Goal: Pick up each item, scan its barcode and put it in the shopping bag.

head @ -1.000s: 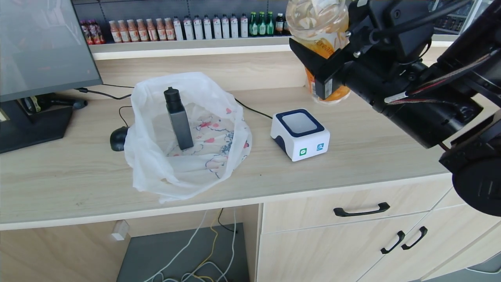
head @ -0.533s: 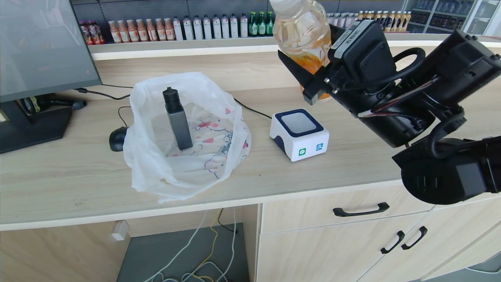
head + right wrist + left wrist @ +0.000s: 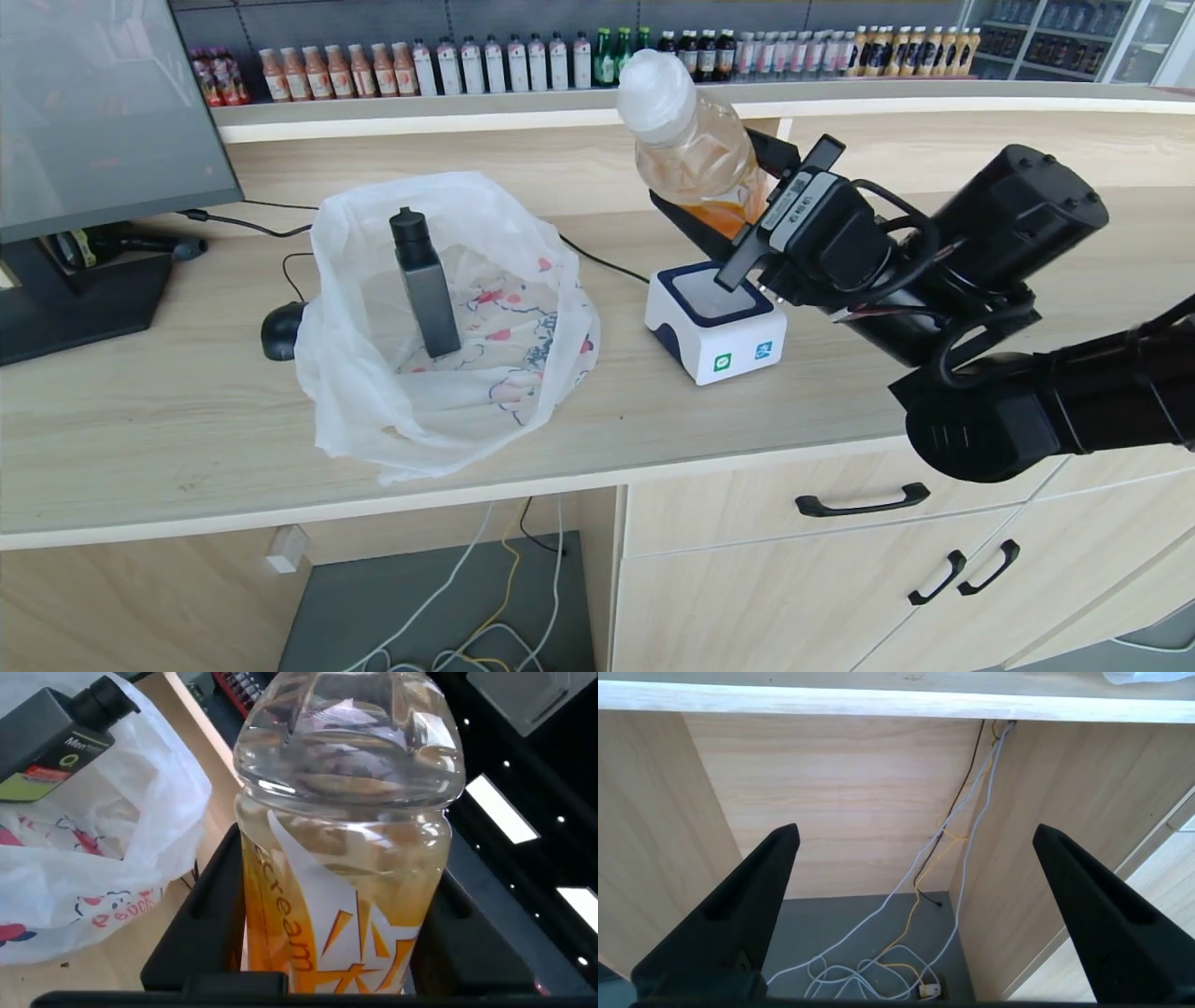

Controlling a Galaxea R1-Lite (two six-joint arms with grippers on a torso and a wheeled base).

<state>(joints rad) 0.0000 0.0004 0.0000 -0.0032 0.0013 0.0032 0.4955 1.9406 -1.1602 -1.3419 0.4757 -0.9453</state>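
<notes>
R claw [image 3: 721, 198] is clamped on the clear plastic drink bottle w/ orange label and pale orange liquid [image 3: 691, 154]. The jaws sit on either side of the labelled mid-body. Bottle is tilted, far rounded end pointing to approx 11 o'clock, and is held in the air just above the white box scanner w/ dark blue top window [image 3: 714, 322], toward its 12 o'clock side.

The translucent white plastic shopping bag [image 3: 345, 308] is at 9 o'clock of the scanner. It stands open on the light wood counter [image 3: 840, 355] w/ a grey rectangular bottle w/ black cap [image 3: 427, 285] upright inside.

L claw [image 3: 915, 835] hangs below the counter edge, jaws spread wide, nothing btwn them.

Handling, as a guess: bottle looks only partly full, so fairly light. Thin walls will flex if squeezed hard, and the glossy label is prob slippery. Mid-body on the label is the right hold: stiffest part, near the balance pt. Can't see the barcode.
</notes>
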